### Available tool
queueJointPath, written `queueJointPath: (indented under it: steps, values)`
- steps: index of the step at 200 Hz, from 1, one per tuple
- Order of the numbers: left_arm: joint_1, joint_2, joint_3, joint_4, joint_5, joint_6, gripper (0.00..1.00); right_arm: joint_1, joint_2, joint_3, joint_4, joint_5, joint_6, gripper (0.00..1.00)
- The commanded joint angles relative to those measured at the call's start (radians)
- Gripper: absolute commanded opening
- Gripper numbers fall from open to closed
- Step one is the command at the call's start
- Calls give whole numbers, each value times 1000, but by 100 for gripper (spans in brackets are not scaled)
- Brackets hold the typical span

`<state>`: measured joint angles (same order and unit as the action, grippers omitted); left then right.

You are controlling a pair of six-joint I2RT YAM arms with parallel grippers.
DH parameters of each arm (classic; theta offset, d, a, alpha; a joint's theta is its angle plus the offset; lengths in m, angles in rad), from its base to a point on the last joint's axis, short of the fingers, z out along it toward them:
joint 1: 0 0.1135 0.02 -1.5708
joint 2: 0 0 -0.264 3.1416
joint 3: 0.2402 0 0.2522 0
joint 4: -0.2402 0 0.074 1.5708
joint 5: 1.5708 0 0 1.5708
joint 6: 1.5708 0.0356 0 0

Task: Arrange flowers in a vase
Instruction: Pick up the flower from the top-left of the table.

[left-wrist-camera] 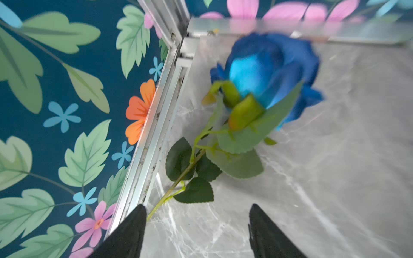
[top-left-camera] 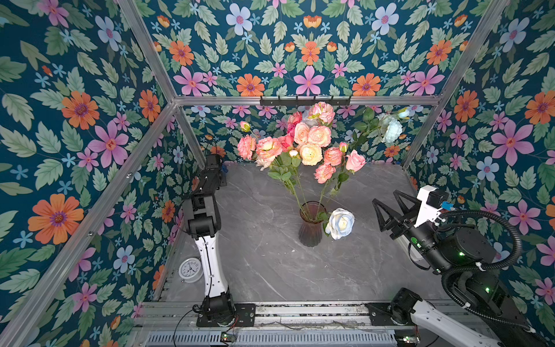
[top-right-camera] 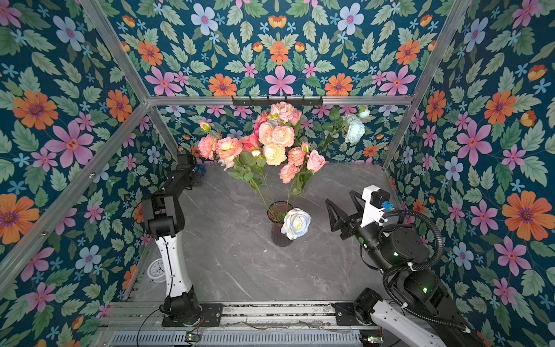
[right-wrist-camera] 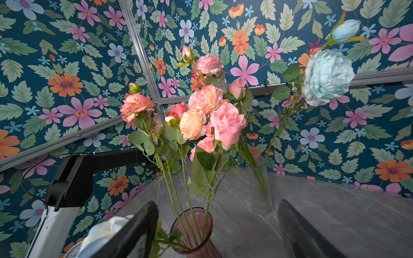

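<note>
While our left pincer (left-wrist-camera: 197, 206) hangs part open over the blue rose (left-wrist-camera: 268, 73) lying in a corner of the counter (left-wrist-camera: 335, 156) (stem beside one finger (left-wrist-camera: 129, 232)), we reckon pickup is in hand: centre, then close on the stem.

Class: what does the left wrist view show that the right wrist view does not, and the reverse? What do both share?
Only the left wrist view: a blue rose, blurred, by the table's corner, beyond the part-open left gripper. Only the right wrist view: the pink vase of pink and peach flowers, a clear vase holding a pale blue peony, a white rose, and the open right gripper. Both: the grey marble table, floral wallpaper and aluminium frame.
</note>
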<state>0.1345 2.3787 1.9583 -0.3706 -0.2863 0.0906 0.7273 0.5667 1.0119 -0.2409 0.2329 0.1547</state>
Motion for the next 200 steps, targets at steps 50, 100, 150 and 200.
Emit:
queueJointPath:
  steps: [50,100,150,200]
  values:
    - [-15,86,50,53,-194,95,74,0,29,2,35,16,-8,84]
    - [-14,174,148,51,-191,115,53,1,43,-4,40,26,-14,84]
    - [-23,157,161,49,-157,78,5,1,62,-5,50,23,-19,84]
    - [-77,-1,55,62,-142,-1,0,1,51,-16,52,31,-15,84]
